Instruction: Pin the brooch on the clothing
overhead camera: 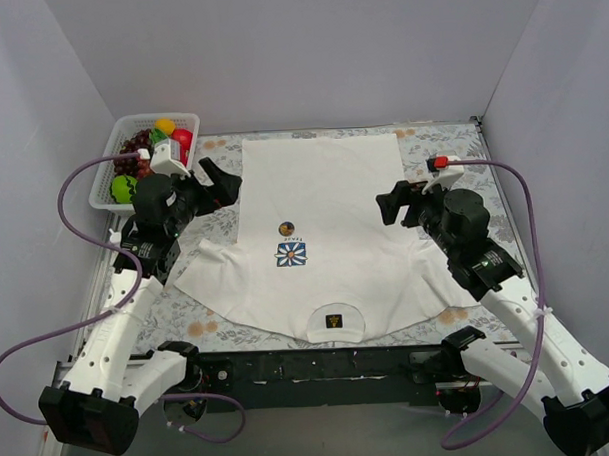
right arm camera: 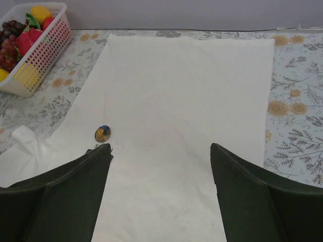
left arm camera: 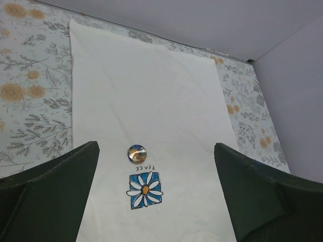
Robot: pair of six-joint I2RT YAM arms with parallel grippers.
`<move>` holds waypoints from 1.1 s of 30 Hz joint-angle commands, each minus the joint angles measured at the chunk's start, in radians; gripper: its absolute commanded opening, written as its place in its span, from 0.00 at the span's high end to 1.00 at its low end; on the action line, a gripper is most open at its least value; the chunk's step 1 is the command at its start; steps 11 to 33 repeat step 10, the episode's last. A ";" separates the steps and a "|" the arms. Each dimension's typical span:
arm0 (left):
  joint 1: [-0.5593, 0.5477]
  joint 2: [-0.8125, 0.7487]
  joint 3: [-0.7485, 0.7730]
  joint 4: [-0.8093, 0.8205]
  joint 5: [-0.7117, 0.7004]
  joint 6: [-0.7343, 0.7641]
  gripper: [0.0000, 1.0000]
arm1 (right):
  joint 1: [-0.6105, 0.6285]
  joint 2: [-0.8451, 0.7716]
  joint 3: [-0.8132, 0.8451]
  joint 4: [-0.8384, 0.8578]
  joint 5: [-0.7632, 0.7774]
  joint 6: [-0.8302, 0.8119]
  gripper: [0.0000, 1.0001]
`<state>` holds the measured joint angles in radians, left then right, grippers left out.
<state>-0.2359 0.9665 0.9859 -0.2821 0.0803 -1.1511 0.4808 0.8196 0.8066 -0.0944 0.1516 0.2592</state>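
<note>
Floral-print tablecloth [overhead camera: 452, 148] boxed in by plain pale walls, seen from above. Spread flat across it, collar toward 6 o'clock: white T-shirt [overhead camera: 323, 182], with a small dark neck label [overhead camera: 334, 320] at the collar. Near mid-shirt, resting on the fabric: brooch [overhead camera: 286, 228], small, round, dark blue with orange, just at 12 o'clock of the blue-and-white flower print [overhead camera: 291, 254]. Whether pinned through or merely lying there: cannot tell. At 9 o'clock of the brooch, by the shirt's edge: left gripper [overhead camera: 221, 188], jaws spread wide, nothing between them. At 3 o'clock, by the opposite edge: right gripper [overhead camera: 389, 205], jaws likewise wide apart, gripping nothing. Both well apart from the brooch. At 10 o'clock, in the table's far corner: white basket [overhead camera: 156, 116] of fruit.
</note>
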 commanded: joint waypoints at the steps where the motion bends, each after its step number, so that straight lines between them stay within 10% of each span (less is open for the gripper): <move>1: -0.003 -0.018 -0.020 0.050 0.044 0.025 0.02 | 0.001 0.000 -0.007 0.071 0.003 -0.014 0.13; 33: -0.002 -0.055 -0.096 0.132 0.038 0.054 0.02 | 0.001 0.000 -0.072 0.174 0.015 -0.087 0.07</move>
